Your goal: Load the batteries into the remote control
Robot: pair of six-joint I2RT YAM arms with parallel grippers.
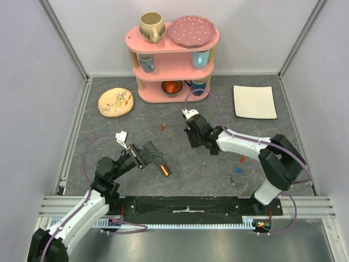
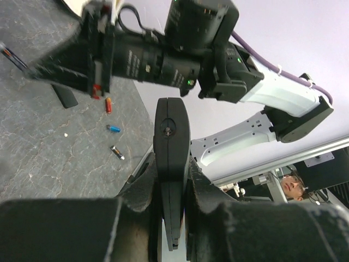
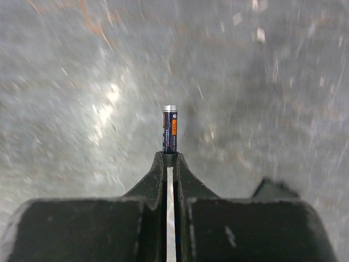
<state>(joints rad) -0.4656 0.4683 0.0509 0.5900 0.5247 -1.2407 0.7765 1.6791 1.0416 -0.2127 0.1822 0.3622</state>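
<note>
My left gripper (image 1: 140, 156) (image 2: 172, 183) is shut on the remote control (image 1: 155, 156) (image 2: 170, 142), a slim black bar held edge-on between the fingers. An orange battery (image 1: 165, 170) lies in its slot near the far end. My right gripper (image 1: 192, 140) (image 3: 169, 159) hangs over the mat's middle, shut on the end of a dark blue-purple battery (image 3: 170, 130) that sticks out past the fingertips. Loose on the mat lie a red battery (image 1: 162, 127), an orange-red battery (image 1: 243, 159) (image 2: 108, 105), a blue battery (image 1: 238, 169) (image 2: 113, 129) and a grey battery (image 1: 231, 180) (image 2: 117, 152).
A pink three-tier shelf (image 1: 173, 82) with a mug, plate and cups stands at the back. A tan plate (image 1: 115, 102) lies at the back left, a white square plate (image 1: 254, 101) at the back right. A small black flat piece (image 2: 65, 95) lies under the right arm.
</note>
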